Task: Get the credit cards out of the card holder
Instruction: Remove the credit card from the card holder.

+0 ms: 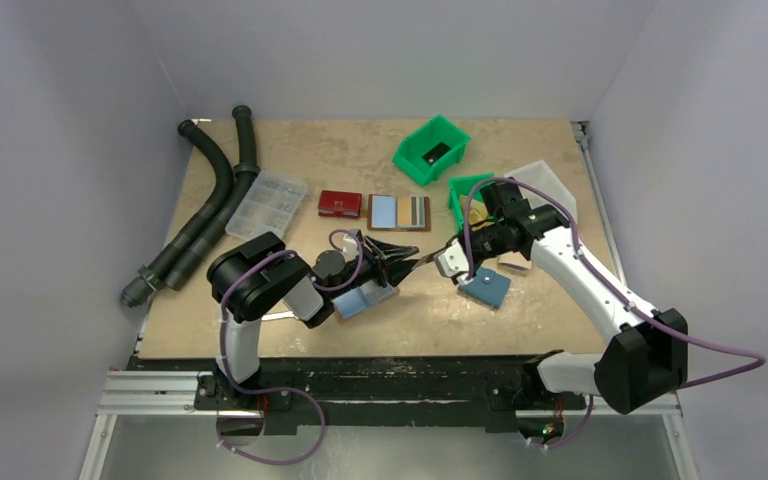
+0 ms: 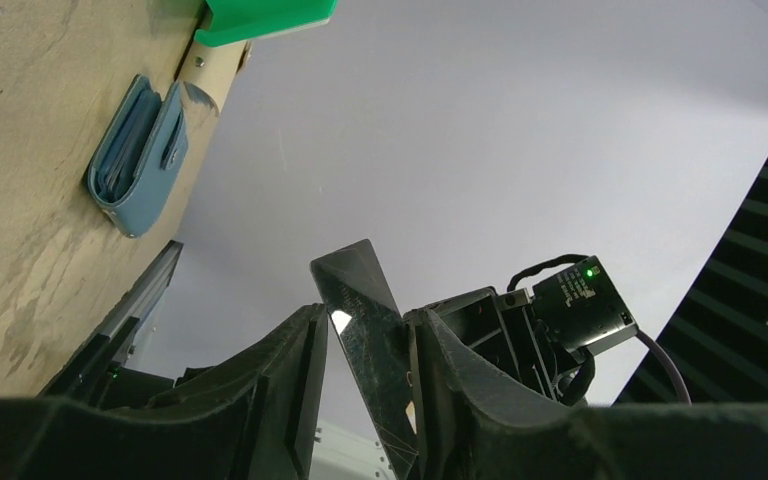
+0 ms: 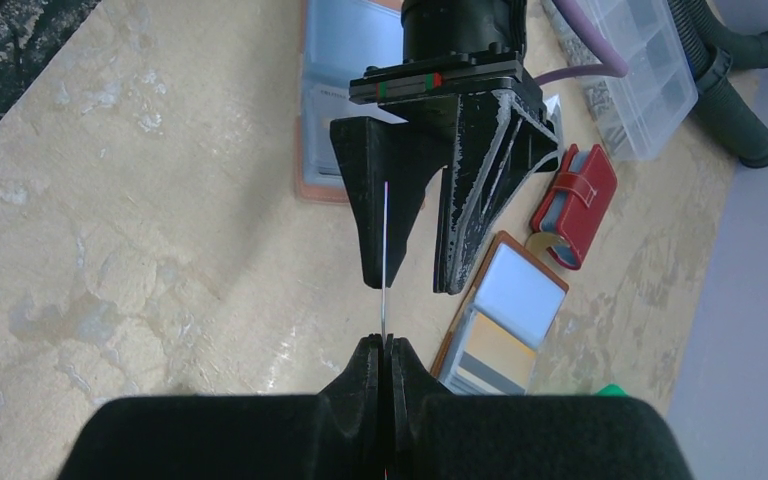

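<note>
black credit card point(image 2: 365, 330) near brown wallet point(image 3: 510, 300)

Top view high behind, looking down on whole table point(image 1: 360, 150); left wrist close, aimed sideways; right wrist close, aimed down; both share black card point(image 2: 360, 300).

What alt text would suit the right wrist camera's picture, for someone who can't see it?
A thin credit card, seen edge-on, is pinched by the right end effector at the bottom; its far end sits between the fingers of the open left end effector. An open brown wallet and a red wallet lie on the tan table behind.
</note>
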`<control>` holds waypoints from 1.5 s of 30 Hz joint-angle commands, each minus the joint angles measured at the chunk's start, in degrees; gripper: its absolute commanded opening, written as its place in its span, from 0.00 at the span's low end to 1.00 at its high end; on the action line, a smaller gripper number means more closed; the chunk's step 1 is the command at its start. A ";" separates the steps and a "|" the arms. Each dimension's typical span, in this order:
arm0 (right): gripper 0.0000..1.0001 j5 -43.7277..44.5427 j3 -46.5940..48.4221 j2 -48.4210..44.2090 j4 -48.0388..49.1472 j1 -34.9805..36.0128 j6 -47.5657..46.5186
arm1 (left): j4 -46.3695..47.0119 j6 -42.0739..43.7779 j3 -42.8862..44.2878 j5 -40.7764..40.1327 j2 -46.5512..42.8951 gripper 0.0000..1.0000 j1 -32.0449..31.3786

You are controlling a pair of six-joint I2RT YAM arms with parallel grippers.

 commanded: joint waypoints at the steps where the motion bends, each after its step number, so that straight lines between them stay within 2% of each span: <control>1: 0.00 0.27 -1.48 -0.59 2.29 0.81 0.56 | 18.41 -3.46 0.34 -0.24 -2.22 0.37 -0.33; 13: 0.01 -0.29 -4.33 -0.90 3.15 1.71 0.22 | 18.52 -1.91 0.37 0.98 -1.58 0.00 -0.30; 16: 0.06 -0.68 -4.81 -1.13 2.96 1.76 0.05 | 18.49 -0.64 0.80 1.90 -1.65 0.00 -0.23; 18: 0.15 -1.01 -4.91 -1.34 2.34 1.76 -0.35 | 18.51 0.74 1.06 2.61 -1.77 0.00 -0.22; 19: 0.23 -1.27 -4.92 -1.51 1.77 1.71 -0.60 | 18.52 1.66 1.06 2.86 -1.83 0.00 -0.15; 24: 0.74 -4.56 -4.43 -2.97 -2.82 1.16 0.60 | 18.56 9.75 0.15 5.46 -2.40 0.00 2.06; 28: 0.94 -10.53 -3.87 -4.85 -4.86 -1.02 7.47 | 18.48 16.83 -2.31 8.34 -3.21 0.00 4.88; 31: 0.99 -16.20 -2.98 -6.05 -0.78 -3.93 23.69 | 16.65 23.78 -3.83 10.82 -4.87 0.00 6.55; 34: 0.99 -19.38 -3.78 -6.28 9.05 -5.84 41.46 | 6.56 35.12 -4.20 13.04 -8.93 0.00 6.89; 37: 0.99 -20.82 -5.78 -5.51 18.35 -7.25 56.61 | -9.22 50.45 -3.49 12.81 -16.36 0.00 6.41; 42: 0.99 -24.08 -6.01 -1.85 23.98 -8.00 67.60 | -45.61 80.32 3.22 4.00 -31.45 0.00 2.14; 45: 0.98 -25.60 -5.21 0.84 24.84 -8.00 71.29 | -50.58 86.70 4.34 3.03 -35.17 0.00 1.43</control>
